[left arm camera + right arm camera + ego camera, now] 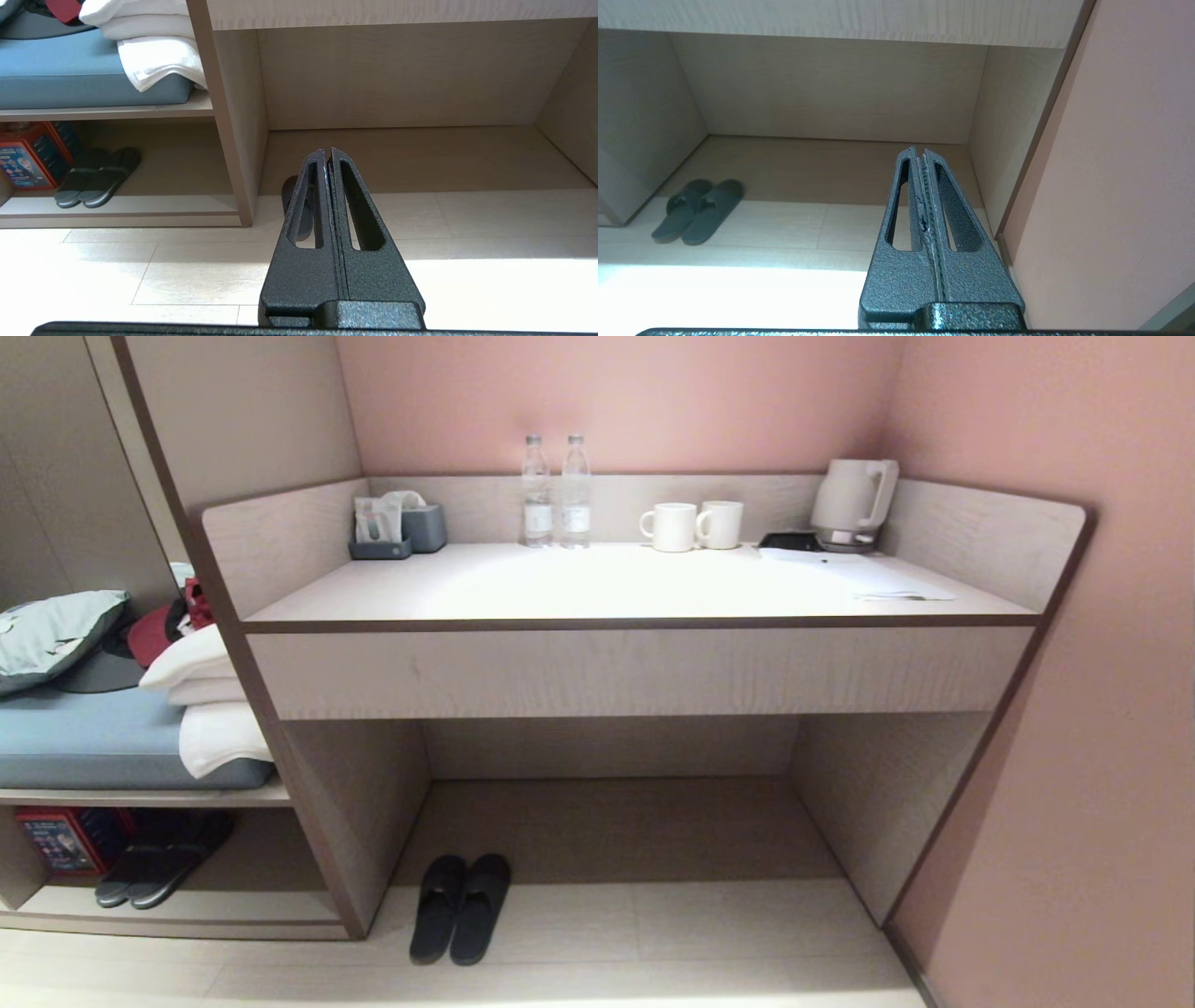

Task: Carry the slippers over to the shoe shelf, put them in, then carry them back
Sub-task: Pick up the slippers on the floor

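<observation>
The all-black slippers (460,907) lie side by side on the pale floor at the front left corner of the desk's knee recess, toes pointing in. The right wrist view shows the slippers (698,211) whole. In the left wrist view the slippers (288,196) are mostly hidden behind my left gripper (327,151), which is shut, empty and held above the floor short of them. My right gripper (920,149) is also shut and empty, off to their right near the pink wall. The shoe shelf (252,907) is the low open cubby left of the desk's side panel, and the shoe shelf (177,205) also shows in the left wrist view. Neither arm appears in the head view.
Another dark pair with grey sole rims (159,873) and a red box (65,840) sit inside the cubby. Above it is a blue cushion (84,737) with folded white towels (219,733). The desk (616,583) bears bottles, mugs and a kettle. A pink wall (1102,756) bounds the right.
</observation>
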Controlling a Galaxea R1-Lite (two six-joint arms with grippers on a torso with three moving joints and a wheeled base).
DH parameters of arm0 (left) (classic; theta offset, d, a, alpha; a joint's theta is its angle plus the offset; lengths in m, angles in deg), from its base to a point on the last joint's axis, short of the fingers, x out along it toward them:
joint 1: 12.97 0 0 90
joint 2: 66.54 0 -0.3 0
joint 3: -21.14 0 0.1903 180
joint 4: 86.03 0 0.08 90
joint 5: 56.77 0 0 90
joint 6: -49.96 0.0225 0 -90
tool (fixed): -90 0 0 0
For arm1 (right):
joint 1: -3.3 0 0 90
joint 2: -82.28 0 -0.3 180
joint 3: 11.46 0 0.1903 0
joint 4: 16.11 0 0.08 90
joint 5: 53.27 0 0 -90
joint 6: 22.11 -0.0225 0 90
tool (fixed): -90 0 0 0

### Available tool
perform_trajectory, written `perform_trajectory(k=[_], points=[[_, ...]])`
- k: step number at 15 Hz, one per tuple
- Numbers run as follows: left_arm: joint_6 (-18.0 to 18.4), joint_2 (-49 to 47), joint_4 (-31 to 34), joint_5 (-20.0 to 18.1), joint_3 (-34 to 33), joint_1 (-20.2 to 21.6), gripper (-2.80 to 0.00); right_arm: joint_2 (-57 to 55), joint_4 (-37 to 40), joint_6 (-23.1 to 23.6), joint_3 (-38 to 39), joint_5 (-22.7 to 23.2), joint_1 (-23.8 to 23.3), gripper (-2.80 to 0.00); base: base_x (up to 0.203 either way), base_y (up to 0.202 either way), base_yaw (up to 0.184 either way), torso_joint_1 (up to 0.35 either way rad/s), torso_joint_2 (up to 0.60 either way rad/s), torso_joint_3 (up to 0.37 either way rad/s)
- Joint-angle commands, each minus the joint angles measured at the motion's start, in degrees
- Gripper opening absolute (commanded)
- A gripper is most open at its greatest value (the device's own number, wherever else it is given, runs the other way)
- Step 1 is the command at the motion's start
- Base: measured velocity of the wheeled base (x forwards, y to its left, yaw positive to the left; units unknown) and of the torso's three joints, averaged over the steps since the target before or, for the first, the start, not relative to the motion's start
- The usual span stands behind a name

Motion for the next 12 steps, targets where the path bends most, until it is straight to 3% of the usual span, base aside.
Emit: perform_trajectory(k=[1,12], points=[[0.0,0.02,-0.04,0.0,-0.01,0.02,-2.8,0.01,0.0,-0.04,0.0,0.02,-0.06,-2.8,0.0,0.0,0.0,0.0,0.0,0.0],[-0.35,0.02,-0.04,0.09,-0.01,0.02,-2.8,0.01,0.0,-0.02,0.0,0.02,-0.06,-2.8,0.0,0.0,0.0,0.0,0.0,0.0]])
